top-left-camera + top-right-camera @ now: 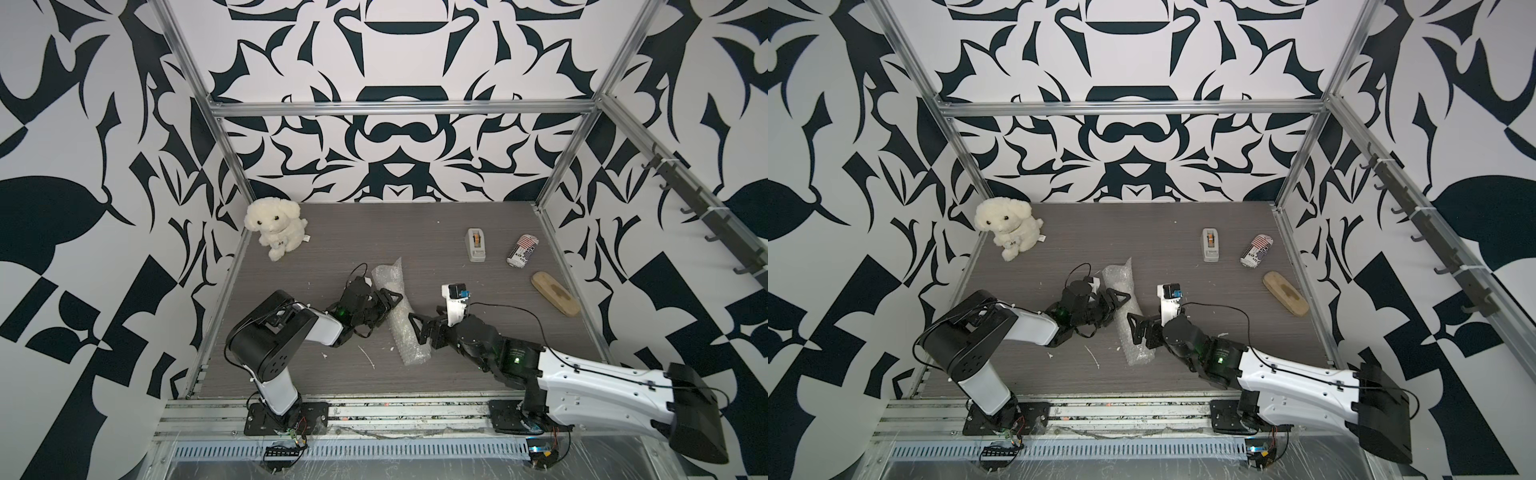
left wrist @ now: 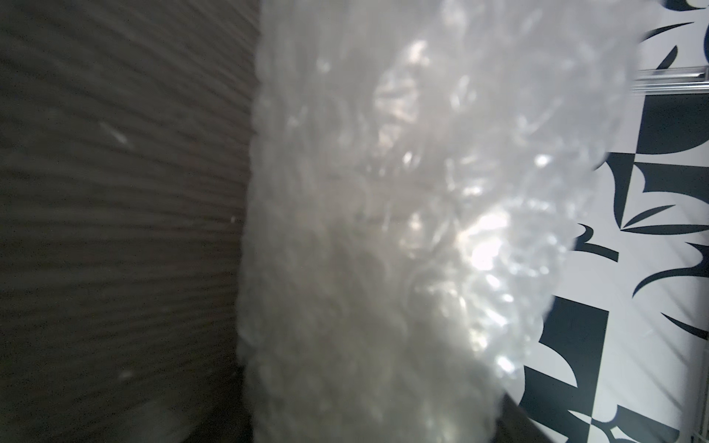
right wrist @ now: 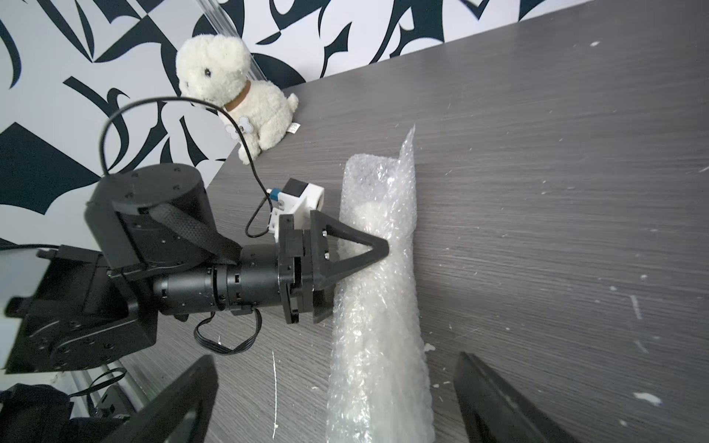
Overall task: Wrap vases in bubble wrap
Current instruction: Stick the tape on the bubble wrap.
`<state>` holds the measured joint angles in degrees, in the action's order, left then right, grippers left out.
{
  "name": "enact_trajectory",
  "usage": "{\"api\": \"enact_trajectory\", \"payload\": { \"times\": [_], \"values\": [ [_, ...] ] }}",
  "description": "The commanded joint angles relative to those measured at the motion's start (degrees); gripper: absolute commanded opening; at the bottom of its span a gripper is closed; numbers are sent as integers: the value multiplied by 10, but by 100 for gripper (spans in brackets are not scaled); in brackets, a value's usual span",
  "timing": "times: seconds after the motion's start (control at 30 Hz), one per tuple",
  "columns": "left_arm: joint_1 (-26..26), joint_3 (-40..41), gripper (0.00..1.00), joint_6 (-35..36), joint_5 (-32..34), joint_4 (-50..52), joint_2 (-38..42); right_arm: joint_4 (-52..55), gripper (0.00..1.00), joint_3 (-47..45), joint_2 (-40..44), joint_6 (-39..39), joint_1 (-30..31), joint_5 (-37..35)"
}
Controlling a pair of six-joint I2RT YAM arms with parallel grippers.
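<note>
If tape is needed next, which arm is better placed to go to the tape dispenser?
Right, probably. The right gripper is open and free, and the tape dispenser stands on that arm's side. The left gripper is shut on the bubble wrap, so it is busy.

Plush dog [image 1: 274, 226] well beyond left tool [image 1: 390, 303]; tape dispenser [image 1: 476, 245], printed can [image 1: 523, 250], wooden block [image 1: 555, 294] beyond right tool [image 1: 415, 330]; on tabletop [image 1: 374, 232]

Letters "xo" on the printed can [image 1: 522, 249], rest of its print unreadable

Bubble wrap [image 1: 405, 343] blocks centre; tape dispenser [image 1: 476, 245], can [image 1: 522, 249], brush [image 1: 555, 294] right; far-middle open.
</note>
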<state>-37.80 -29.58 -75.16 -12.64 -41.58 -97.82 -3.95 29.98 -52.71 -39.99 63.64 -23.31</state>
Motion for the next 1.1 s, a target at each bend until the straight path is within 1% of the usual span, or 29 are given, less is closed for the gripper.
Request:
{"api": "enact_trajectory", "payload": {
  "times": [0.0, 0.03, 0.07, 0.1, 0.17, 0.2, 0.27, 0.3, 0.33, 0.37, 0.4, 0.57, 0.63, 0.8, 0.93, 1.07],
  "values": [
    [-1, -1, 44, 24, 33, 105, 6, 100, 100, 32, 23, 19, 3, -72],
    [-1, -1, 44, 25, 35, 109, 9, 107, 95, 28, 24, 10, 2, -84],
    [-1, -1, 44, 26, 35, 108, 9, 99, 93, 21, 22, 10, -1, -80],
    [-1, -1, 44, 27, 35, 109, 9, 85, 91, 14, 15, 9, -10, -61],
    [-1, -2, 44, 28, 39, 114, 8, 65, 87, 12, -12, -1, -41, -1],
    [-2, -1, 44, 28, 39, 113, 8, 41, 84, 9, -28, -3, -59, 40],
    [-2, -1, 44, 28, 38, 114, 8, -24, 77, -9, -54, -18, -84, 98],
    [-2, 0, 44, 29, 38, 115, 8, -57, 75, -18, -68, -17, -92, 127],
    [-2, -1, 44, 30, 38, 116, 8, -78, 72, -20, -84, -14, -98, 149],
    [-2, -1, 44, 31, 38, 116, 7, -85, 67, -20, -97, -15, -102, 153],
    [-2, -2, 44, 32, 39, 118, 7, -85, 65, -16, -113, -14, -108, 161],
    [-2, -1, 44, 32, 39, 116, 5, -143, 65, -29, -173, -20, -133, 217],
    [-2, 0, 44, 31, 38, 113, 5, -148, 66, -30, -181, -17, -133, 214],
    [-2, 1, 44, 30, 36, 110, 2, -168, 64, -40, -201, -28, -138, 193],
    [-3, 6, 44, 29, 36, 106, 4, -215, 64, -50, -224, -40, -151, 212],
    [-3, 7, 44, 29, 37, 109, 5, -221, 64, -36, -235, -42, -152, 214]
  ]
}}
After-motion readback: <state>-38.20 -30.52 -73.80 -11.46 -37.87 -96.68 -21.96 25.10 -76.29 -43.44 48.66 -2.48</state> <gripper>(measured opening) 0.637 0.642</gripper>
